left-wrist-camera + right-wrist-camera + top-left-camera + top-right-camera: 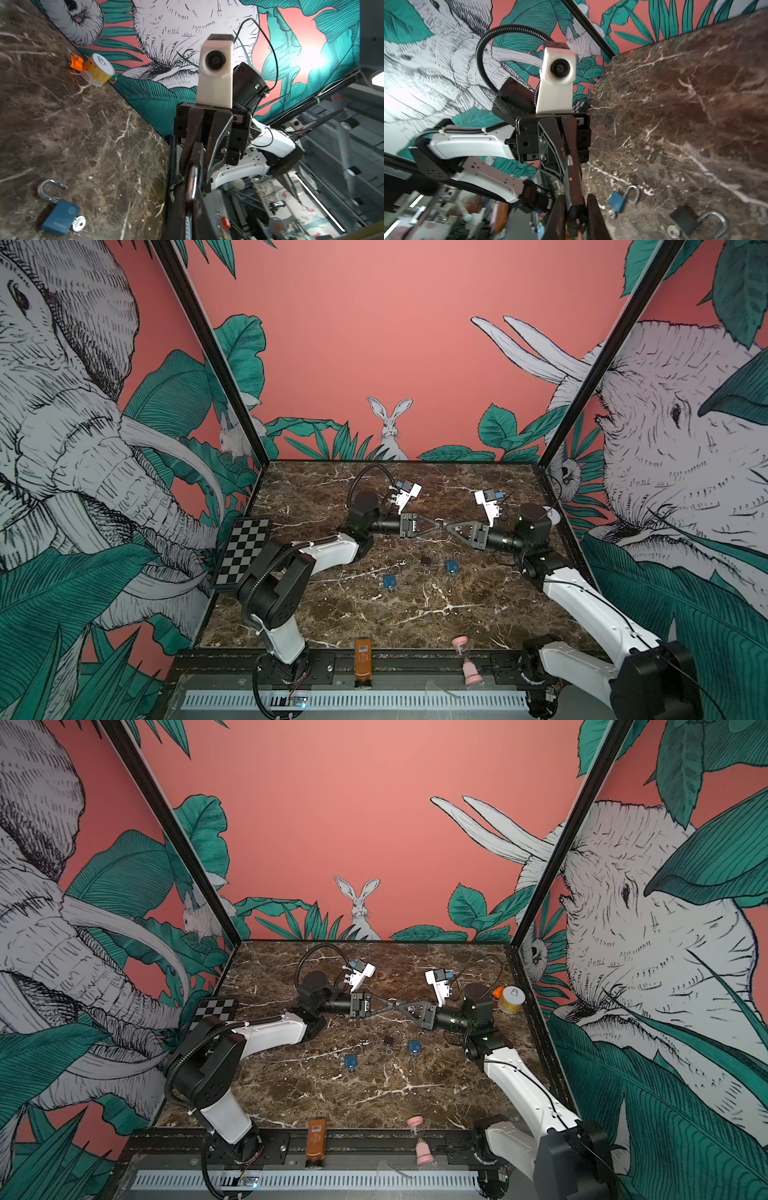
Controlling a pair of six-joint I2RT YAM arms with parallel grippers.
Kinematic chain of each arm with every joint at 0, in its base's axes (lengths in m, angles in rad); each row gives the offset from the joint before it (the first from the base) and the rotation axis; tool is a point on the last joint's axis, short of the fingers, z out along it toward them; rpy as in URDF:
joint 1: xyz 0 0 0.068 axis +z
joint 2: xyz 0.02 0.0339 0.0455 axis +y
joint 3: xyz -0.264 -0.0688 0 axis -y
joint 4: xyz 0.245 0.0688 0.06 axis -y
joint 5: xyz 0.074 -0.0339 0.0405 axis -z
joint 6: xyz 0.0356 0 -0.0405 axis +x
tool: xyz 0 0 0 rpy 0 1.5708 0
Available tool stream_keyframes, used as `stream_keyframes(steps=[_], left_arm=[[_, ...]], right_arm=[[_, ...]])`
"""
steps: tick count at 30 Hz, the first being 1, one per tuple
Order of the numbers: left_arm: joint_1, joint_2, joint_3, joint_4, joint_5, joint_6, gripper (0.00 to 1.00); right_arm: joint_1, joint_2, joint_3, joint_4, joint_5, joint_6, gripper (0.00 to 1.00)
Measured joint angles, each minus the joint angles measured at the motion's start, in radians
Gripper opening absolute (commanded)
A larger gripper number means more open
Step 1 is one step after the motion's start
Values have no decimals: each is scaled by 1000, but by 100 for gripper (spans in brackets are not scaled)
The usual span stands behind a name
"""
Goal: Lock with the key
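In both top views my left gripper [435, 524] and right gripper [448, 526] meet tip to tip above the middle of the marble table [415, 622]. In the left wrist view the left gripper [192, 191] is shut on a silver padlock shackle [194, 180]. In the right wrist view the right gripper [576, 200] is shut on a small black thing [576, 214], seemingly that padlock's body. Its key is hidden. Below them lie a blue padlock [389, 581], a black padlock [425, 560] and another blue padlock [451, 566], shackles open, with a key [79, 223] in each.
A checkerboard plate [243, 549] leans at the table's left edge. A yellow can [511, 999] and an orange piece [497, 993] sit at the right wall. An orange bottle [363, 662] and a pink hourglass [467, 659] stand on the front rail.
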Motion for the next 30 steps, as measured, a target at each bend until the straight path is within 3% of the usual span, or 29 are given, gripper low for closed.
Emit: stream_keyframes(steps=[5,6,7,8,9,11,17,30], left_arm=[[1,-7,0,-3,2,4,0],[1,-8,0,-2,2,5,25],[1,-9,0,-2,1,6,42],[1,-10,0,-2,-6,10,52],[1,-10,0,-2,-9,9,55],[2,-10,0,0,-14,6,54],[2,-13,8,19,-15,-11,36],[-31,8,66,92,-12,-61,28]], right_arm=[[0,1,0,17,-9,16,0],[0,2,0,20,-10,19,0],[0,2,0,23,-12,22,0],[0,3,0,29,-16,31,0],[0,3,0,37,-19,37,0],[0,3,0,55,-25,47,0],[-1,3,0,90,-50,72,0],[-1,15,-17,140,-85,121,0]])
